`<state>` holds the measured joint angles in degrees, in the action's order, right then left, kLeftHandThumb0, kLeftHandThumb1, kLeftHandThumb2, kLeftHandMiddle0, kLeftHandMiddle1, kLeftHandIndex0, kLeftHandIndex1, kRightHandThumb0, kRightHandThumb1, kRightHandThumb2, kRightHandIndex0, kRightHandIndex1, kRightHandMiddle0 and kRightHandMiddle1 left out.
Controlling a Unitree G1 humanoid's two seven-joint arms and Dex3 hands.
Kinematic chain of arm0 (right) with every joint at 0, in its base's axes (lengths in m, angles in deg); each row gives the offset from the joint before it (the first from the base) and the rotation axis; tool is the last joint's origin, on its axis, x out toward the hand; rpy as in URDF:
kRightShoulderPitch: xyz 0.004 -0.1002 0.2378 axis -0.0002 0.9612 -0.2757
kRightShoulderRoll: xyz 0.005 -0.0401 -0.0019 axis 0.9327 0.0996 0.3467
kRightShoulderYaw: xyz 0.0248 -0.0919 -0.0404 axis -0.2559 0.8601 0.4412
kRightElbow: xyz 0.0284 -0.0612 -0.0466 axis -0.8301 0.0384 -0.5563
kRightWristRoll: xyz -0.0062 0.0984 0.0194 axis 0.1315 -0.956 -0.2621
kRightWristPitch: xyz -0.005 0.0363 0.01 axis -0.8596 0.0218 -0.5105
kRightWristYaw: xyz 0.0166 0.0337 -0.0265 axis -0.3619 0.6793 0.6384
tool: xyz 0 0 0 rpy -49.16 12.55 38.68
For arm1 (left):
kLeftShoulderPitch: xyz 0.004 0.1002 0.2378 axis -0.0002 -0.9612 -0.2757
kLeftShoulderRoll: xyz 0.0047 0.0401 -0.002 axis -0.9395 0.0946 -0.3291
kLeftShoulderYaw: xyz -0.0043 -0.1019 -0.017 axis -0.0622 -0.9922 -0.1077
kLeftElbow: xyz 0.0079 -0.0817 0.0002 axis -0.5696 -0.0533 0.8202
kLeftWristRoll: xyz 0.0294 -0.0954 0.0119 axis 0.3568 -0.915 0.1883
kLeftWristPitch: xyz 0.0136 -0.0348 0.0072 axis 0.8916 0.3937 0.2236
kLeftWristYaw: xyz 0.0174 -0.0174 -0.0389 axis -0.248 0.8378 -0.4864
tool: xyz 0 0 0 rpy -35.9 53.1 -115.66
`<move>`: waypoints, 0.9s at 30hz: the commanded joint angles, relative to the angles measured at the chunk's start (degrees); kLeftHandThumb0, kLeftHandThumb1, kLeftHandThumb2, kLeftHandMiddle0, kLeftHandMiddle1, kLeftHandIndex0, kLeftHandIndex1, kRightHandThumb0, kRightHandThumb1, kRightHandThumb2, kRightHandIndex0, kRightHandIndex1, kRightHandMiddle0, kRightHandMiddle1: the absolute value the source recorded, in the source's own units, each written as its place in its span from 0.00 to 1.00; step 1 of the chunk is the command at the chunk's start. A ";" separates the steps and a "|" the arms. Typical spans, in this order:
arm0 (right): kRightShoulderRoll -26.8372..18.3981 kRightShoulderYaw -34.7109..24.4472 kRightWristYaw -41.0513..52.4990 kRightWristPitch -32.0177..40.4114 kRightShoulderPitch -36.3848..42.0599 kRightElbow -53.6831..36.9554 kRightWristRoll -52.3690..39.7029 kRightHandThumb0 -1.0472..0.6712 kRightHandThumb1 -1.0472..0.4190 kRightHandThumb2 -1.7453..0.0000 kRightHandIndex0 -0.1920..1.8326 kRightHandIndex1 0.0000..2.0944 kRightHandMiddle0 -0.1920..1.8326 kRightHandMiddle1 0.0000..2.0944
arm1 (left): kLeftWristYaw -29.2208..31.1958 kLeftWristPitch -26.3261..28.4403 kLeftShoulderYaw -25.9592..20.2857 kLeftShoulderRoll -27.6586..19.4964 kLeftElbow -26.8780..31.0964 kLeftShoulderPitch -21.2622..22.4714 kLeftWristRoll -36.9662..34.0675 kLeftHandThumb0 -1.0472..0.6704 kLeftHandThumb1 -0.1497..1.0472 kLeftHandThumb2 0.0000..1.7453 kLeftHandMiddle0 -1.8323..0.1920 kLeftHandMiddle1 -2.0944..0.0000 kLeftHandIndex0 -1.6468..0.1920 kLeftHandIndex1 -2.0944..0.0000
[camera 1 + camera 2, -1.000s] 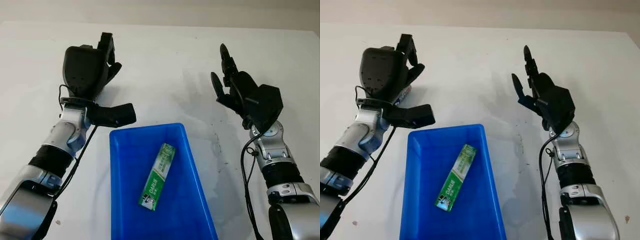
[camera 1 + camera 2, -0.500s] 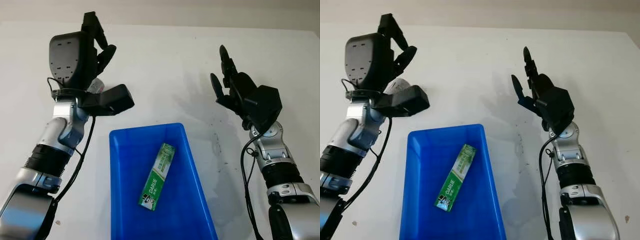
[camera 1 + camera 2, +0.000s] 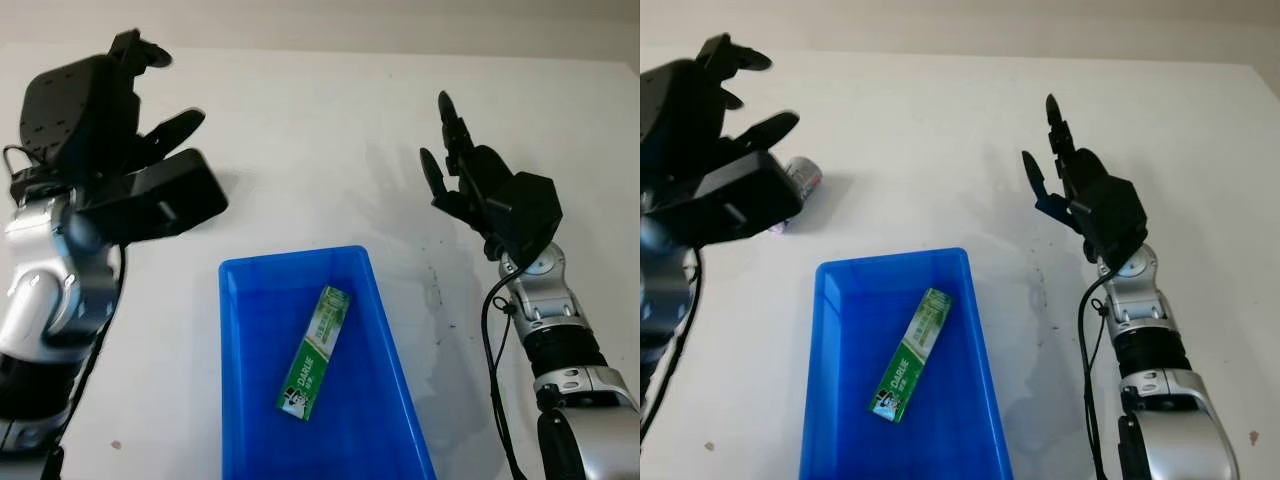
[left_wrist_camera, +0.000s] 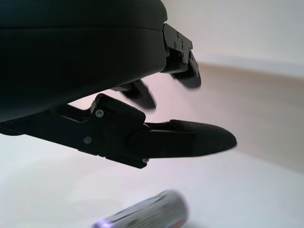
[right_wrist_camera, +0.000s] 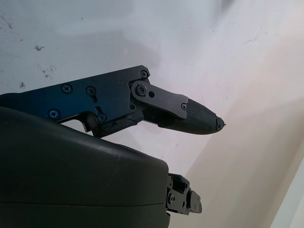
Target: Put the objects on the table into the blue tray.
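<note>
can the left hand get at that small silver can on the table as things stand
Probably yes. The left hand is open and raised right beside the silver can, which lies on its side on the bare table, apart from the blue tray. Nothing stands between them.

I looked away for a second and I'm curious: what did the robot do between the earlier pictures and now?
The left hand rose higher above the table and swung out toward the left edge, open and holding nothing. That uncovered a small silver cylindrical can, which lies on the white table above the blue plastic tray. The right hand, also open, stayed raised at the right, and the green toothpaste box stayed in the tray.
</note>
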<state>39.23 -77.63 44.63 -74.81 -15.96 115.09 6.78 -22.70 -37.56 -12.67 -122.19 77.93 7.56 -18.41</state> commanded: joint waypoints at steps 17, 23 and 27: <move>-0.14 0.06 0.06 -0.27 -0.74 0.87 0.04 0.27 0.00 0.60 0.00 0.00 0.00 0.00 | 13.21 -3.40 1.94 -6.12 -13.51 3.61 0.74 0.08 1.00 0.15 0.90 0.52 0.80 0.95; -0.55 -0.18 0.58 -1.23 -1.01 1.74 -0.18 0.27 0.00 0.60 0.00 0.00 0.00 0.00 | 14.01 -6.74 6.29 -5.85 -23.90 10.80 -0.52 0.08 1.00 0.17 0.90 0.27 0.70 0.87; -0.74 -0.18 0.54 -2.19 -1.31 2.48 0.00 0.27 0.00 0.60 0.00 0.00 0.00 0.00 | 15.75 -11.29 8.20 -5.24 -31.16 16.00 -4.18 0.07 1.00 0.19 0.95 0.21 0.89 0.63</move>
<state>39.15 -77.54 45.30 -75.99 -16.64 117.37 6.79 -7.71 -48.60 -5.23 -127.63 48.43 21.08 -22.14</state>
